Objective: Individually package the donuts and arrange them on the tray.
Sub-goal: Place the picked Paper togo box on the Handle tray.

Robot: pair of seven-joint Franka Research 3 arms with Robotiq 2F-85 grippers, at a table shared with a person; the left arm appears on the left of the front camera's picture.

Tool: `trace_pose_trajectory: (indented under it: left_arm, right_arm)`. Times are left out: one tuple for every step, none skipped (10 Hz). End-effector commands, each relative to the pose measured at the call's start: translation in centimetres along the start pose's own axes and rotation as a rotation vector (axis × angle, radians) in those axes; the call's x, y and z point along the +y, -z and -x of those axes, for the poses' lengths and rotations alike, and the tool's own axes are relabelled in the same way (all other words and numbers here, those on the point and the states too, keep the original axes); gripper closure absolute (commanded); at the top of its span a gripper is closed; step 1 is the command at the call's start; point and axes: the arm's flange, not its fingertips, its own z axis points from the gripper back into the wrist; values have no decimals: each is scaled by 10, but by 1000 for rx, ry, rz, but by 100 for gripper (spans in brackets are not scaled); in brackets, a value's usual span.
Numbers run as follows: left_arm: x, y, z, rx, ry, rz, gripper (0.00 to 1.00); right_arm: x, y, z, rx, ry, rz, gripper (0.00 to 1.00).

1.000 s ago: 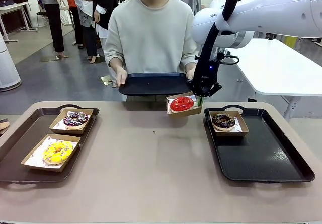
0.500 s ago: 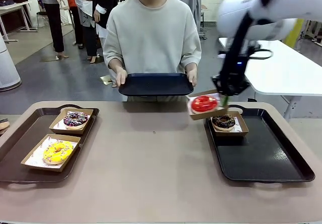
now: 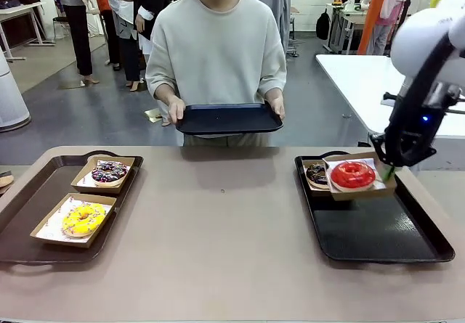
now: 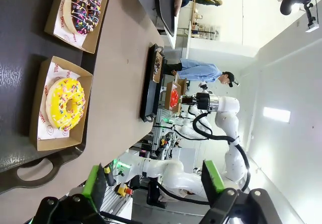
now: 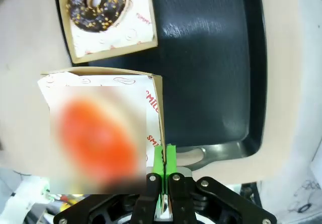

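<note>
You've got a glossy red donut in a tan cardboard box w/ white liner, red print on it. Dark choc donut w/ gold-ish flecks sits in another tan box. Right tray black; left tray dark brown. Yellow donut has multicolour sprinkles; choc donut has white stripes + pink-purple sprinkles. Right gripper black w/ green pads, arm white. Table beige. Person's sweater pale grey-green, held tray black.
</note>
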Motion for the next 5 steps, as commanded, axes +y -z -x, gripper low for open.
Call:
trace_pose_trajectory:
  left_arm:
    - [-2,-2,2,-2,6,12,0]
    - [-2,-2,2,-2,6,12,0]
    - [-2,-2,2,-2,6,12,0]
    - [-2,-2,2,-2,6,12,0]
    - [-2,-2,2,-2,6,12,0]
  right_arm:
    - [-4,16,13,-44,-35,-51,99]
    - [-6,29,9,-39,-31,-48,99]
    - [-7,35,6,-35,-39,-54,99]
    - [-6,39,2,-28,-54,-61,99]
    - [-2,39,-2,-41,-51,-63,99]
